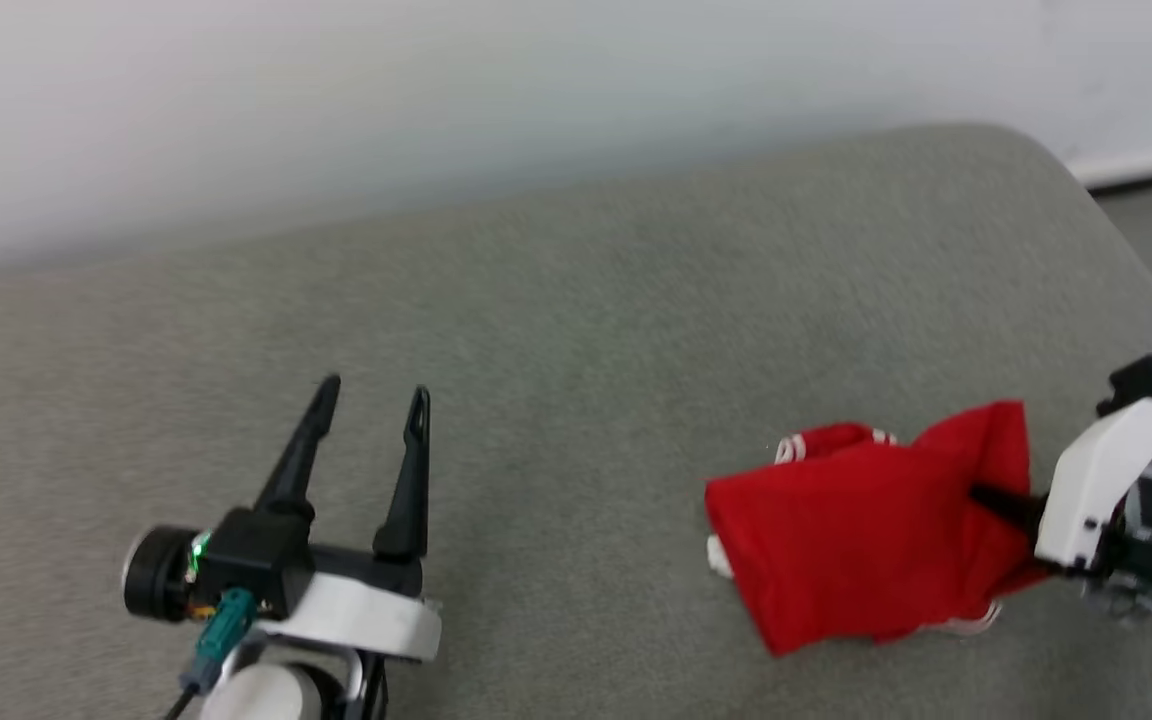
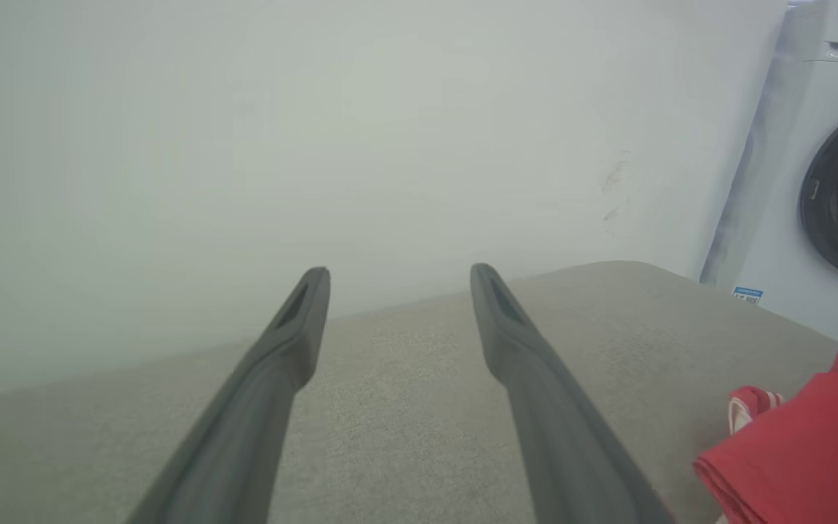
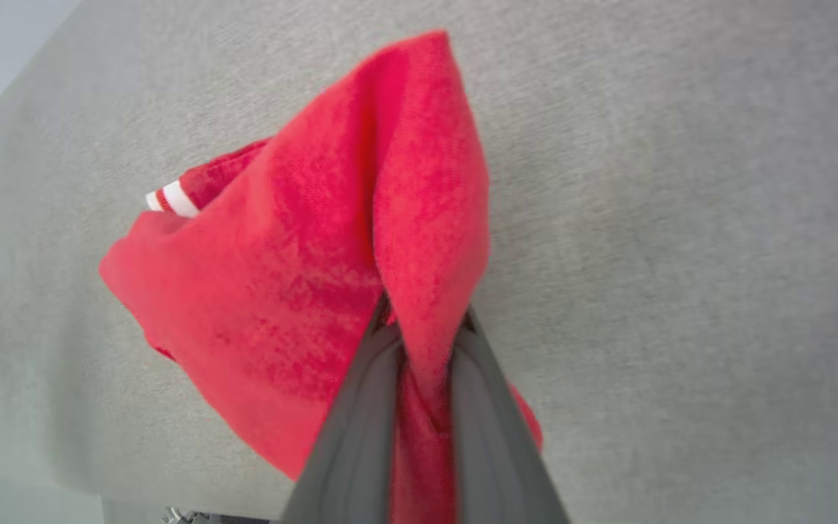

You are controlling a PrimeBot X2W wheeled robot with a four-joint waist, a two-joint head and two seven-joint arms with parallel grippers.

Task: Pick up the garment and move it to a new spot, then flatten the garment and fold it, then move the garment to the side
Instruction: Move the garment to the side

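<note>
1. Judging by the grip, the last step is in hand: moving the folded shirt to the side. The right pincer (image 3: 425, 324) is clamped on a bunched fold of the red shirt (image 3: 295, 284), with cloth squeezed between its two dark fingers.
2. The shirt (image 1: 856, 530) sits folded on the grey tabletop (image 1: 576, 300), at about 4 o'clock in the head view and near the tabletop's right edge. A bit of red-and-white striped trim peeks out at the shirt's 11 o'clock side. The pinched fold rises toward the pincer, and the rest seems to rest on the tabletop.
3. The left pincer (image 1: 374, 392) sits at about 8 o'clock in the head view. Its fingers are apart, point to 12 o'clock and hold nothing. It is well apart from the shirt.
4. The next move likely calls for setting the folded shirt down at the side, then letting it go. A pinch on one fold may slip.
5. Count: one shirt, two pincers, one tabletop, and one washing machine (image 2: 826, 182) at 3 o'clock in the left wrist view.
</note>
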